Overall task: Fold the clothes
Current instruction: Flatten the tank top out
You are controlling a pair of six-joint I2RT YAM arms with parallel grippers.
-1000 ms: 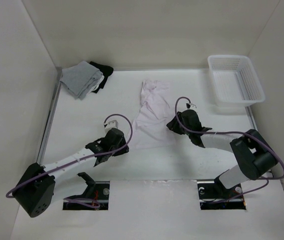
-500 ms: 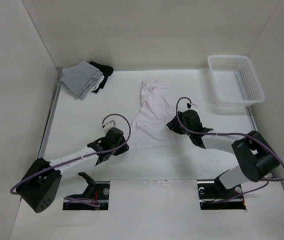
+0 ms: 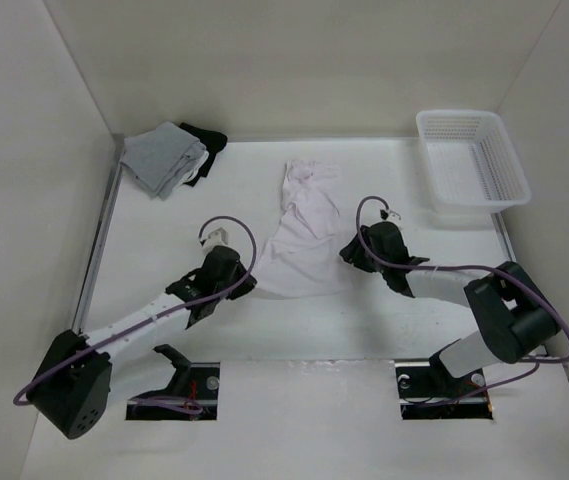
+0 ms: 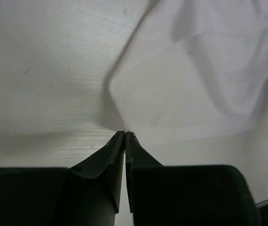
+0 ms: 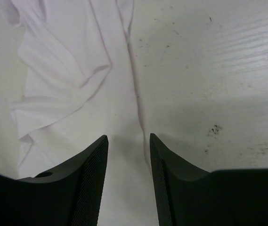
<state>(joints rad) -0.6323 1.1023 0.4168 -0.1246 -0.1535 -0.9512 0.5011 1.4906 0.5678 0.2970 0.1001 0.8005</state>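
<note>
Since a second ago the left claw has slid up to the near-left corner of the white top and snapped shut, and that corner now sits a little further left on the worktop; the right claw has spread slightly wider.

At the upper left of the overhead view lies a grey folded garment with a black garment behind it, both well apart from the arms.

The left wrist view shows what the overhead view cannot. The left claw has its jaws pressed together with only a hairline between them, and the tips are right at the edge of the white top. Whether any fabric is pinched cannot be told.

The top lies wrinkled in the middle of the worktop, straps toward the upper edge and hem toward the arms, between the two claws.

In the right wrist view the right claw stands open and grips nothing. The right side edge of the white top runs between its jaws.

A white basket sits at the upper right, apart from the top.
</note>
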